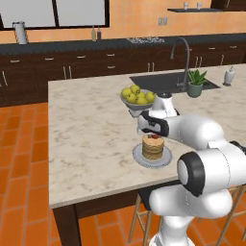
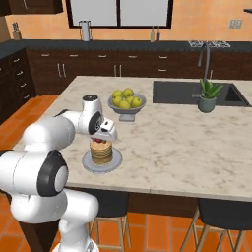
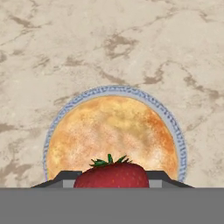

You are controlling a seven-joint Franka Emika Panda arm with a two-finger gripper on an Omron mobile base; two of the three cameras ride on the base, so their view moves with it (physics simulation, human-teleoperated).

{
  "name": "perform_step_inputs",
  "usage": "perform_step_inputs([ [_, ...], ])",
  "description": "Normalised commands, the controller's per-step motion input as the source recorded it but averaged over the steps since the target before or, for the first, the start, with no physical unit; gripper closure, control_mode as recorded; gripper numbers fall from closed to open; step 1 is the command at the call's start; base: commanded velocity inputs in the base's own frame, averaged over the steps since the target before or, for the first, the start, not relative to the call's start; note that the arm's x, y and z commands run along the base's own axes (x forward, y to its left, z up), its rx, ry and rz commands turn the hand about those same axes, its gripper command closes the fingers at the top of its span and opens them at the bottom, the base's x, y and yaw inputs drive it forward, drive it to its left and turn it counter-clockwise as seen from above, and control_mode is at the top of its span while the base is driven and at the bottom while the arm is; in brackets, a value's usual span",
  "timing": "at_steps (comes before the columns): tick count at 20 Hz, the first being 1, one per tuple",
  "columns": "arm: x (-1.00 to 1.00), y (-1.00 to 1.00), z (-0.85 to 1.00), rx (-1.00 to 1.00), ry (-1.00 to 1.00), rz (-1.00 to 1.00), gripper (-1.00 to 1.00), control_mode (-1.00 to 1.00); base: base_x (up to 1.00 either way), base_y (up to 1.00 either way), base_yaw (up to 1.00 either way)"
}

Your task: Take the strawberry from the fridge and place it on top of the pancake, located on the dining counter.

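Note:
A stack of golden pancakes (image 1: 152,148) (image 2: 101,152) (image 3: 111,135) sits on a small blue-rimmed plate (image 1: 137,156) (image 2: 87,164) (image 3: 173,122) near the front edge of the pale marbled dining counter (image 1: 91,129) (image 2: 177,133) (image 3: 65,48). My gripper (image 1: 153,134) (image 2: 100,139) (image 3: 112,177) hangs just above the stack, shut on the red strawberry (image 1: 153,136) (image 2: 100,141) (image 3: 111,175). In the hand view the berry, green leaves up, sits between the dark fingertips (image 3: 61,178) over the near side of the pancake. The fridge is out of view.
A grey bowl of yellow-green fruit (image 1: 137,96) (image 2: 126,101) stands just behind the plate. A sink (image 1: 163,81) (image 2: 197,92) with a tall faucet and a small potted plant (image 1: 196,82) (image 2: 208,96) lie further right. Stools (image 2: 219,216) stand under the counter's front edge.

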Motion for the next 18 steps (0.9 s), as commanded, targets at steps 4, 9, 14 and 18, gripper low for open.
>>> perform_step_inputs([
  [4, 0.00, 0.00, -0.48, 0.00, 0.03, 0.00, 1.00, -1.00, 0.00, 0.00, 0.00],
  [9, 0.00, 0.00, -0.15, 0.00, 0.00, 0.00, 1.00, -1.00, 0.00, 0.00, 0.00],
  [14, -0.02, 0.00, -0.03, 0.00, 0.00, 0.00, 1.00, -1.00, 0.00, 0.00, 0.00],
  [18, -0.10, 0.00, -0.08, 0.00, 0.00, 0.00, -1.00, -1.00, 0.00, 0.00, 0.00],
])
